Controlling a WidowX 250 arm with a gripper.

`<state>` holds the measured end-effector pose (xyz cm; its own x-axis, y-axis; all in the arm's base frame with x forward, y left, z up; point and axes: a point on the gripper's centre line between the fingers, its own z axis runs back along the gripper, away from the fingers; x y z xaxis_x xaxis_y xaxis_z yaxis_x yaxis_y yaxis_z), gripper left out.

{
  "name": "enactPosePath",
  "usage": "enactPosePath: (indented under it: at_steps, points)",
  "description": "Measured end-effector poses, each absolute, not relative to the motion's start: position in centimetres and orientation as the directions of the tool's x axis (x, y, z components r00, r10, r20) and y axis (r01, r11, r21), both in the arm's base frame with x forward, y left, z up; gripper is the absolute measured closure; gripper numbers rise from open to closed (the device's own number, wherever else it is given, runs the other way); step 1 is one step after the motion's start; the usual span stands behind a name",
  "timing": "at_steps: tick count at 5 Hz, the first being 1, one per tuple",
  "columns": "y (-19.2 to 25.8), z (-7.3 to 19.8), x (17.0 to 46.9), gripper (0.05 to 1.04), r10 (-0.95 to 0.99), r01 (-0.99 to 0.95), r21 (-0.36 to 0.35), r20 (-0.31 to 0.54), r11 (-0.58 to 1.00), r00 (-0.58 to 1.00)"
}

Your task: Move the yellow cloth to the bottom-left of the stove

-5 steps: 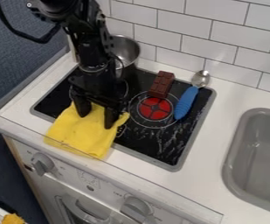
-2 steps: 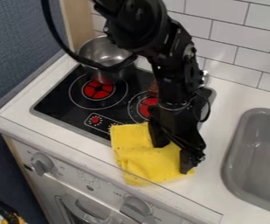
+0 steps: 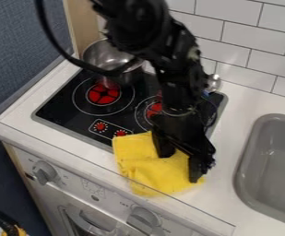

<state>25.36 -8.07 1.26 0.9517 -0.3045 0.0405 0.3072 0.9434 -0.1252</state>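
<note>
One hand (image 3: 180, 167), two fingers (image 3: 196, 169) apart, hangs at one yellow cloth (image 3: 147, 171) overlapping one stove (image 3: 61, 103).

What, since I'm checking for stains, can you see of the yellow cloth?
The yellow cloth looks like soft fabric with small dark specks. It lies rumpled in loose folds, its upper part over the stove's front rim, the rest on the white counter. The gripper is down at its right side, fingers apart, apparently touching it.

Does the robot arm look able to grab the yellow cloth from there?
Probably yes: its gripper is right at the yellow cloth, fingers apart, and nothing else seems to be in the way.
</note>
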Motion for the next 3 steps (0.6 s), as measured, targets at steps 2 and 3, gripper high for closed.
enactPosePath:
  at_steps: [2,3]
  points:
    - [-5.7,4.5,28.4,0.083,-0.103,0.119,-0.179,0.096,0.977,0.99]
    - [-5.9,5.9,28.6,0.083,-0.114,0.14,-0.198,0.137,0.97,0.984]
